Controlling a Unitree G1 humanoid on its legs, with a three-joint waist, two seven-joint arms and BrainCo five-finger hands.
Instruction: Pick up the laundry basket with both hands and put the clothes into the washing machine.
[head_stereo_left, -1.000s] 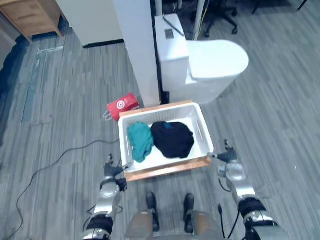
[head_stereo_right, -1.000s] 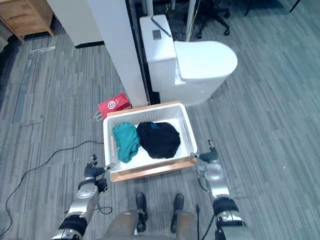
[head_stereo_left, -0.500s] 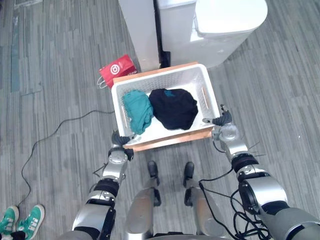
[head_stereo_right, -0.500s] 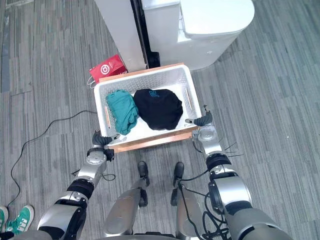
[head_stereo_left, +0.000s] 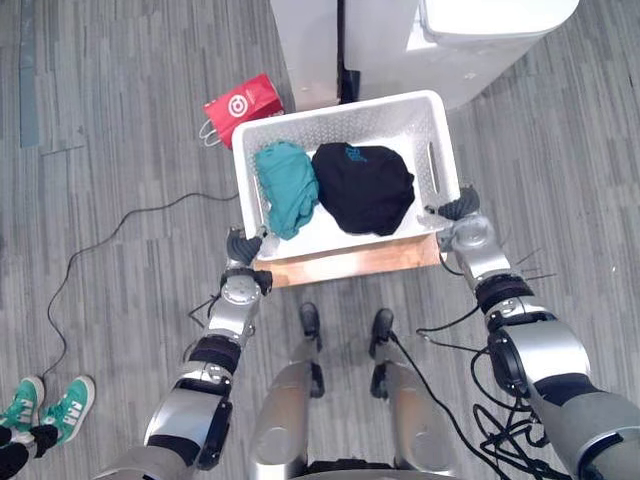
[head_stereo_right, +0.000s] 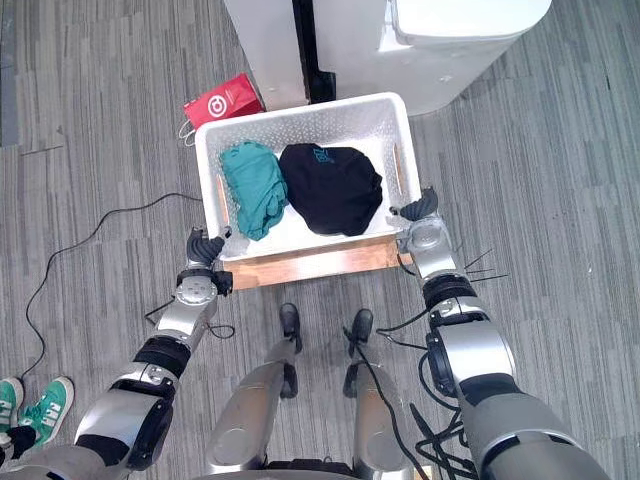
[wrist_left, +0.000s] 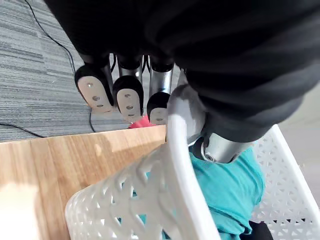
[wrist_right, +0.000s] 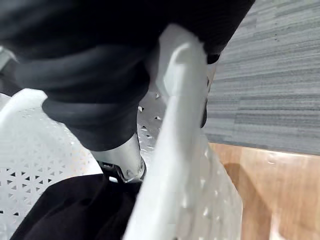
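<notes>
White plastic basket (head_stereo_left: 350, 125) is sitting on a wooden board (head_stereo_left: 350, 262) in the middle of the frame, its long axis running left to right, with a teal garment (head_stereo_left: 285, 188) and a black garment (head_stereo_left: 365, 188) lying inside. At its lower-left corner the left hand (head_stereo_left: 243, 262) is clamping the rim: fingers (wrist_left: 127, 97) are pressing the outside of the wall while the thumb (wrist_left: 220, 145) is hooking inside. At the right short wall the right hand (head_stereo_left: 462, 222) is pinching the rim, thumb (wrist_right: 127, 160) inside, its fingers mostly hidden beyond the wall. So the basket is lying straight between both hands, neither nearer. At the top of the frame the toilet (head_stereo_left: 480, 40) is standing just beyond the far wall; the lift is probably going to need both arms rising evenly, then carrying up-frame.
</notes>
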